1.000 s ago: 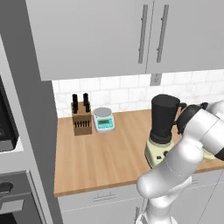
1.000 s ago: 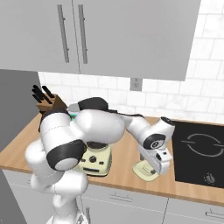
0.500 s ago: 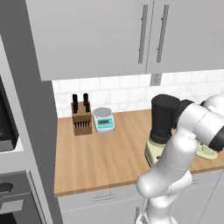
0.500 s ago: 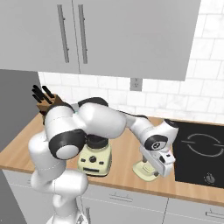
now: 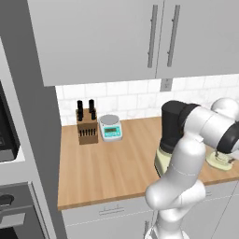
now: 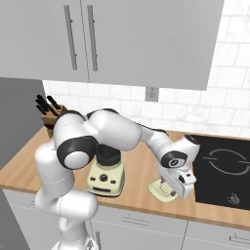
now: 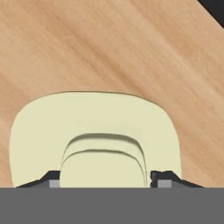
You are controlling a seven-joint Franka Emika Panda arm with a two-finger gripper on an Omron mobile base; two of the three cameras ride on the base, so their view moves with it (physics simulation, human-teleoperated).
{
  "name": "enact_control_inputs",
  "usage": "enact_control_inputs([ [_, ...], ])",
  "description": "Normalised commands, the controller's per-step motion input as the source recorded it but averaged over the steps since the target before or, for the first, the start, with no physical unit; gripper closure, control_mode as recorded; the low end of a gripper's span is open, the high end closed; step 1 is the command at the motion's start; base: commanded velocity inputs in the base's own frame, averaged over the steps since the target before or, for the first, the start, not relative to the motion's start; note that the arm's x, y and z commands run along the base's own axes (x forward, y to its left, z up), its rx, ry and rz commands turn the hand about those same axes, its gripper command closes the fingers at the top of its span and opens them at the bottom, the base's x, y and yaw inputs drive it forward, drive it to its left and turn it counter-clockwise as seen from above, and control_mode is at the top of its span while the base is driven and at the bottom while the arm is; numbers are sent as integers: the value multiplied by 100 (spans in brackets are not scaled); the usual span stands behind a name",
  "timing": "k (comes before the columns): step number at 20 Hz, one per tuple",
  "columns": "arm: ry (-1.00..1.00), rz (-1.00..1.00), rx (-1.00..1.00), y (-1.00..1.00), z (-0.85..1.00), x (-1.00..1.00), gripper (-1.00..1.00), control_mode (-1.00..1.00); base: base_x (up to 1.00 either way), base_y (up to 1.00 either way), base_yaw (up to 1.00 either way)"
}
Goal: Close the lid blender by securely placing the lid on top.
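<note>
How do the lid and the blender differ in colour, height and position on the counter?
The lid is all cream; the blender has a dark jar on a cream base. The lid is low and flat; the blender is tall. The lid lies flat beside the stove, under the gripper; the blender stands upright.

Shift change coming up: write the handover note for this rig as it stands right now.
Gripper: down on the lid, a finger on each side of its knob; grip not confirmed.
Lid: flat on the wooden counter, between the blender and the cooktop.
Blender: upright near the counter's front edge, jar top open.
Done: reach to the lid.
Left: secure the grip, lift, carry to the jar, seat the lid on its rim.
</note>
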Motion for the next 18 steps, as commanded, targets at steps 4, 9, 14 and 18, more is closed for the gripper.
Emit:
enact_control_inputs([
  [4,0,0,0,0,2,0,100,-100,0,0,0],
  [9,-3,0,0,-1,35,-3,100,-100,0,0,0],
  [14,-1,-1,0,-37,55,-49,100,-100,0,0,0],
  [18,-4,-7,0,-31,90,-52,100,-100,0,0,0],
])
